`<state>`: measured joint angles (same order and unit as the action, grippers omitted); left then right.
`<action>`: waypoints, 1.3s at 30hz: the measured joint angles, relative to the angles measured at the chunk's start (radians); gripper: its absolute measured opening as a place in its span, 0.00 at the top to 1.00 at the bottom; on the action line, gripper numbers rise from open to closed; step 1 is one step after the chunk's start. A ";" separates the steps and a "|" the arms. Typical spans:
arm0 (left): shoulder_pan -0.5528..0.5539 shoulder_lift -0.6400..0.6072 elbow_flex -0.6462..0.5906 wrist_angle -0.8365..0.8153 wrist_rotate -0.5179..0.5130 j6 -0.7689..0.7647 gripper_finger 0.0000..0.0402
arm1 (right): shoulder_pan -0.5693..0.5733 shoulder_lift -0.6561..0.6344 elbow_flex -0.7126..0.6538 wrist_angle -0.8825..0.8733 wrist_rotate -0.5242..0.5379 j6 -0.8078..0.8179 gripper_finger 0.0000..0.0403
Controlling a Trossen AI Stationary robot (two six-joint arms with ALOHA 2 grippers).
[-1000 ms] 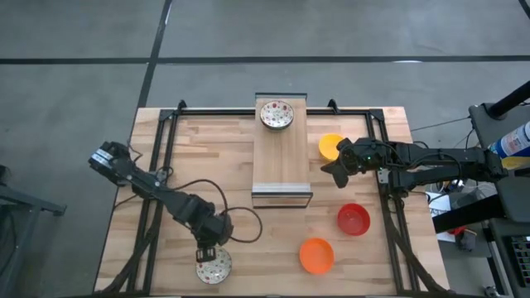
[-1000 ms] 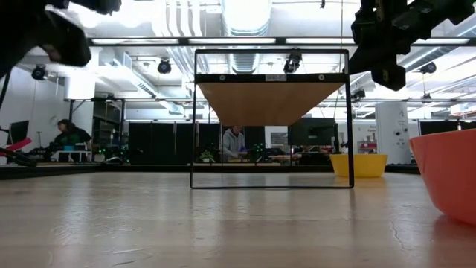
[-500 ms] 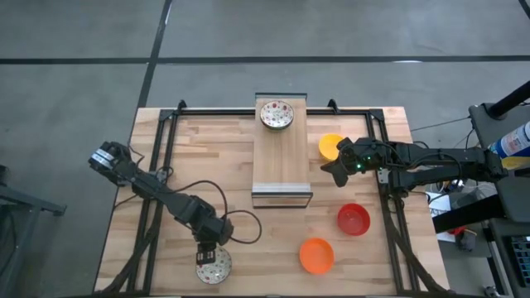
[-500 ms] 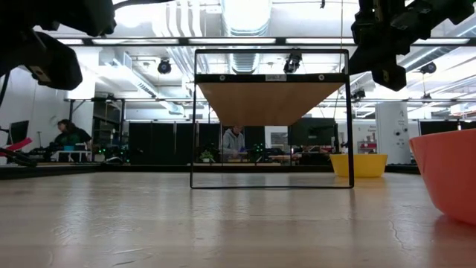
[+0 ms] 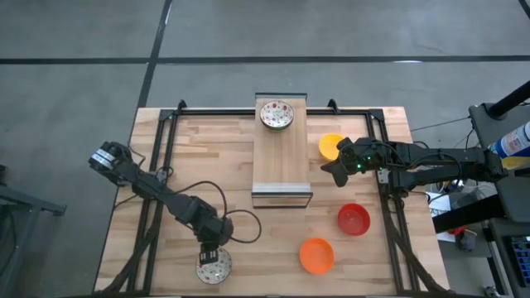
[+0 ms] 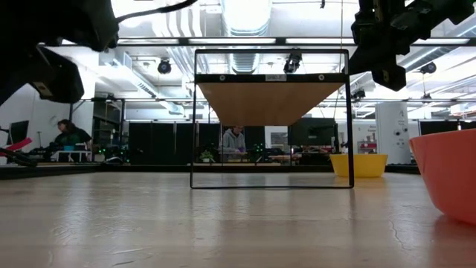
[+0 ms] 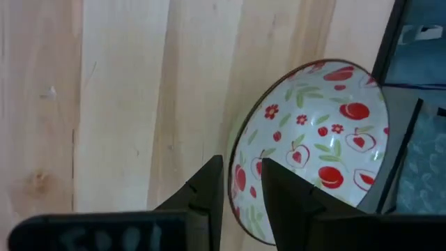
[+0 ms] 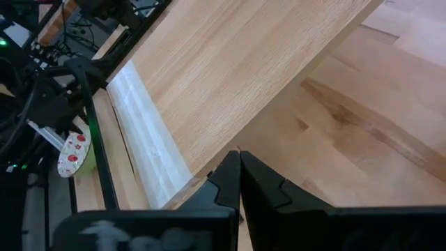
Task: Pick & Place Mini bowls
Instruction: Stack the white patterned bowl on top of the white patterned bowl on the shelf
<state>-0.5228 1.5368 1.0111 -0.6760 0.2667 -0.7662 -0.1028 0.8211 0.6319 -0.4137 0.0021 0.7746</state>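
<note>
Left hand [image 7: 242, 199] comes down over speckled bowl [image 7: 313, 139] rim at table edge; right hand [image 8: 239, 183] closed.

The wooden table [image 5: 199, 157] carries a raised board [image 5: 280, 157] and yellow [image 5: 330, 146], red [image 5: 354, 219], orange [image 5: 316, 255] and speckled [image 5: 214, 266] bowls.

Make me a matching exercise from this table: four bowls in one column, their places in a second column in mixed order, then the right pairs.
Bowls
1. yellow bowl
2. red bowl
3. orange bowl
4. speckled bowl by the left gripper

Places
A. near edge of the table, left part
B. beside the wooden board, right of it, by the right gripper
C. near edge, right of the middle
D. right part, between the yellow and the orange one

Pairs: 1-B, 2-D, 3-C, 4-A
</note>
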 joint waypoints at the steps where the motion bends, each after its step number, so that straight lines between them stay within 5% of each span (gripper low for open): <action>1: 0.000 0.000 -0.004 -0.001 -0.001 -0.003 0.78 | 0.000 0.000 0.000 0.000 0.000 0.000 0.98; 24: 0.004 0.001 -0.088 0.093 0.003 -0.064 0.78 | 0.000 0.000 0.000 0.000 0.000 -0.015 0.98; 32: 0.004 0.001 -0.088 0.097 0.004 -0.086 0.96 | 0.000 0.000 0.000 0.000 0.000 -0.016 0.98; 39: 0.006 -0.003 -0.095 0.109 0.006 -0.087 0.99 | 0.000 0.000 0.000 0.000 0.000 -0.016 0.98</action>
<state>-0.5167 1.5340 0.9165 -0.5673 0.2726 -0.8532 -0.1028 0.8211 0.6319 -0.4137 0.0025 0.7589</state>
